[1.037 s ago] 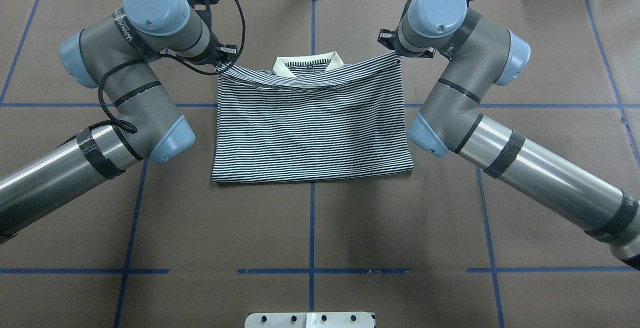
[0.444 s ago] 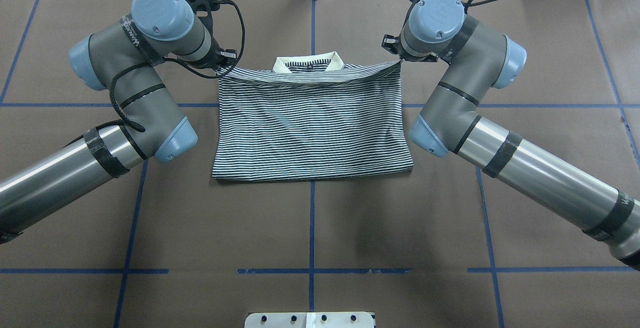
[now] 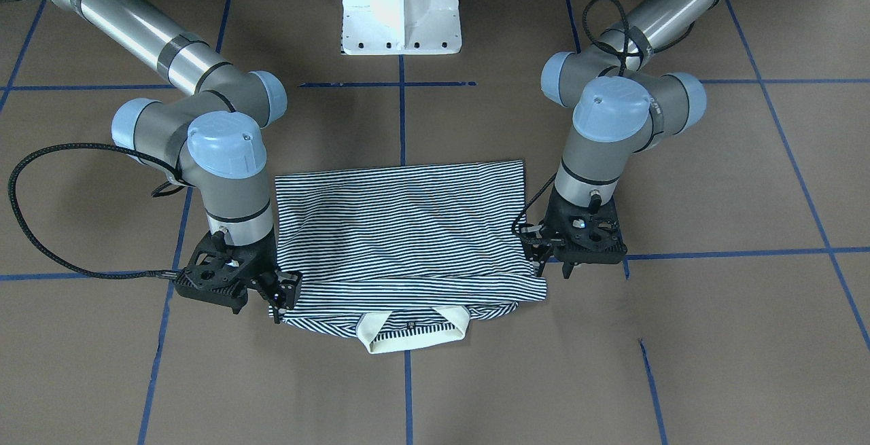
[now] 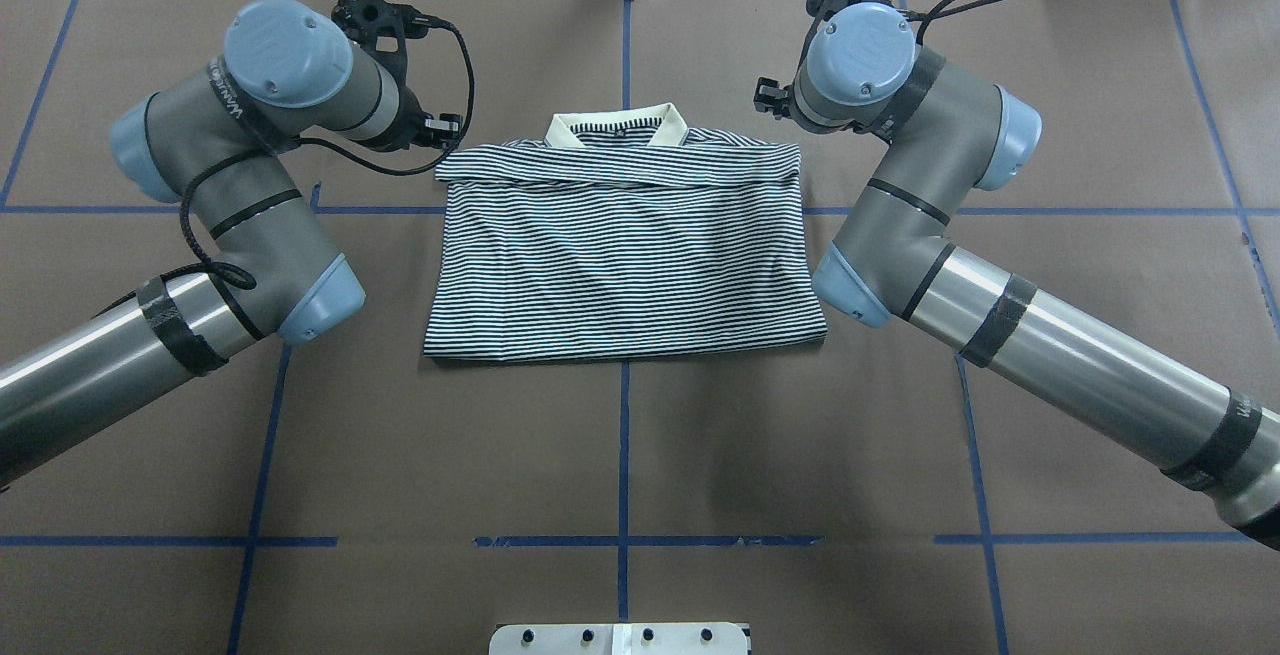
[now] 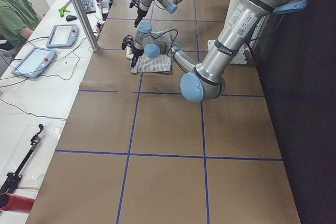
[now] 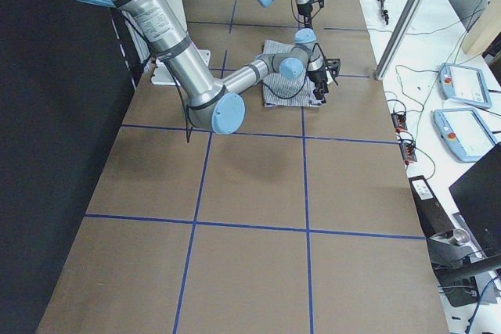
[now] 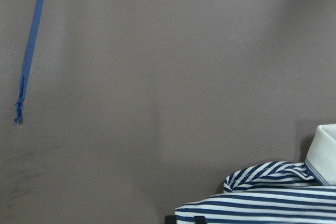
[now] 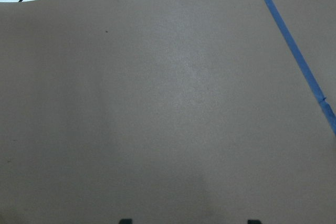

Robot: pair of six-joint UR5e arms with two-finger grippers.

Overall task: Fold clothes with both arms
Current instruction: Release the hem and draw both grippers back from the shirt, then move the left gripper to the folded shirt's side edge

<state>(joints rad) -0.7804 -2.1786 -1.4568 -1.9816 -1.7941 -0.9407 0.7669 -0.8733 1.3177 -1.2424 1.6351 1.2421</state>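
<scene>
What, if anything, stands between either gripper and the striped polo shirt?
Nothing visible does. The left gripper and the right gripper each hang right beside a collar-end corner of the polo shirt. No other object lies on the table near those corners.

I see the polo shirt [image 4: 620, 265] as soft, matt knit cloth. The bench [image 4: 450, 455] wears matt brown paper. The left arm [image 4: 90, 370] and right arm [image 4: 1090, 375] show glossy brushed metal tubes, matt grey shells and smooth blue plastic caps
</scene>
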